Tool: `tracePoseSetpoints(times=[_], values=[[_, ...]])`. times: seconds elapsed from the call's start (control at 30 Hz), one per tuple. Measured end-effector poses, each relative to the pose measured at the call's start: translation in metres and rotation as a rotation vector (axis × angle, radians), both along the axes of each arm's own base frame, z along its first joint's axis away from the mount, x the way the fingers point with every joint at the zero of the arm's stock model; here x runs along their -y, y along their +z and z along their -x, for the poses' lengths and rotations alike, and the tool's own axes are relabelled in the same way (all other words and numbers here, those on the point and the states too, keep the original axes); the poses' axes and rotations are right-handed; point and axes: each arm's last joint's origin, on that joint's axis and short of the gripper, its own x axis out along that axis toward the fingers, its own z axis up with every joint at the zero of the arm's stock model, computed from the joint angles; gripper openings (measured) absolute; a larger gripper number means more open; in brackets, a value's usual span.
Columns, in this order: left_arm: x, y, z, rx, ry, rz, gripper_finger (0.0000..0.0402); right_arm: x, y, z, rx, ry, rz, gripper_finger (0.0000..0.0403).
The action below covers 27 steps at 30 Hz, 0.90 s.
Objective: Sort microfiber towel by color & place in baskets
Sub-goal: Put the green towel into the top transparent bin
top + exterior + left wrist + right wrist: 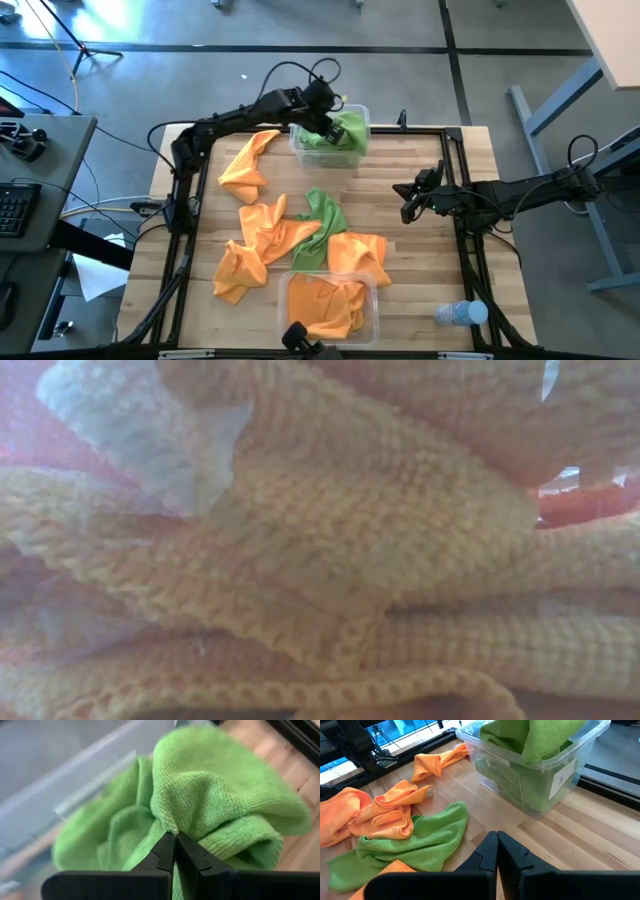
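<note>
Left end effector [175, 851]: clenched on a fold of a fuzzy green towel [210, 795], held over the far clear basket [355, 150].
Right end effector [496, 851]: fingers pressed together, nothing held, above the wooden desk [420, 250].
Loose towels: crumpled orange towels [262, 232] and one green towel [318, 228] are spread mid-desk.
Near basket [372, 318]: filled with orange cloth.
Low view: blocked by knitted orange fabric [330, 560].

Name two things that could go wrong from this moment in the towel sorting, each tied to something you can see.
1. The left claw is shut on a green towel over the far basket; part of the cloth bulges toward the rim, so on release it may drape over the edge rather than drop inside.
2. The loose green towel lies tangled among orange towels, so a grab there could lift an orange one too.
</note>
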Motion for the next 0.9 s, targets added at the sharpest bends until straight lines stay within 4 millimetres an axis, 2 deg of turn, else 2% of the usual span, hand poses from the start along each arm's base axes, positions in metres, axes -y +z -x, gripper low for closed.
tracePoseSetpoints(times=[0.27, 0.57, 0.67, 0.9], values=[[-0.009, -0.043, -0.015, -0.013, 0.16, 0.142, 0.0, 0.0, -0.001, 0.0, -0.005, -0.001, -0.005, 0.0], [-0.018, -0.036, -0.013, 0.058, 0.228, 0.133, 0.0, 0.0, -0.002, 0.001, -0.003, -0.014, -0.043, 0.0], [-0.021, -0.028, -0.013, 0.105, 0.233, 0.114, 0.0, 0.0, -0.003, 0.001, -0.007, -0.007, -0.047, 0.0], [-0.024, -0.029, -0.01, 0.108, 0.314, 0.13, 0.0, 0.0, -0.003, 0.001, -0.008, -0.005, -0.047, 0.0]])
